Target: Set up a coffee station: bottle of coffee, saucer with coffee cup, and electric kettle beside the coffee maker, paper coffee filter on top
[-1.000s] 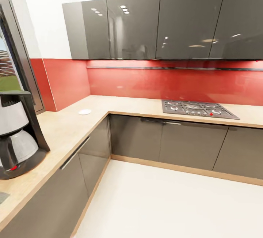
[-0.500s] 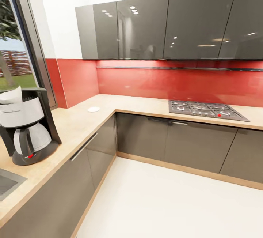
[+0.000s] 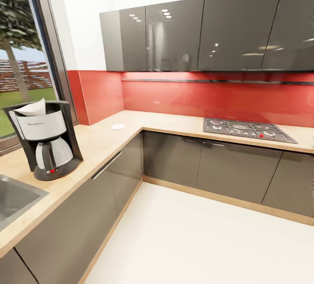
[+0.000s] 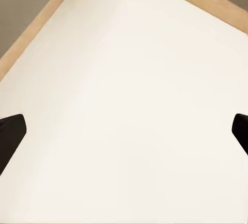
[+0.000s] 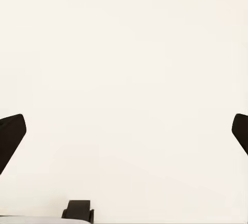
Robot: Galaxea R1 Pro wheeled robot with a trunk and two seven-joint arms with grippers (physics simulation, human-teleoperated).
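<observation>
The kitchen corner is seen from the head camera, set high and aimed forward and down over the tabletop (image 3: 100, 144), with the coffee maker (image 3: 46, 140) near at left and the hob (image 3: 246, 129) farther off at right. The pale floor (image 3: 209, 240) is faced from close above by both wrist cameras. That floor (image 4: 129, 131) is shared by all three views.

Left gripper (image 4: 124, 131): jaws spread wide, dark fingertips (image 4: 11, 131) at opposite frame edges, nothing between them, pointing down. Right gripper (image 5: 124, 131): same pose, jaws wide apart, fingertips (image 5: 11, 133) at the edges, empty, aimed downward.
</observation>
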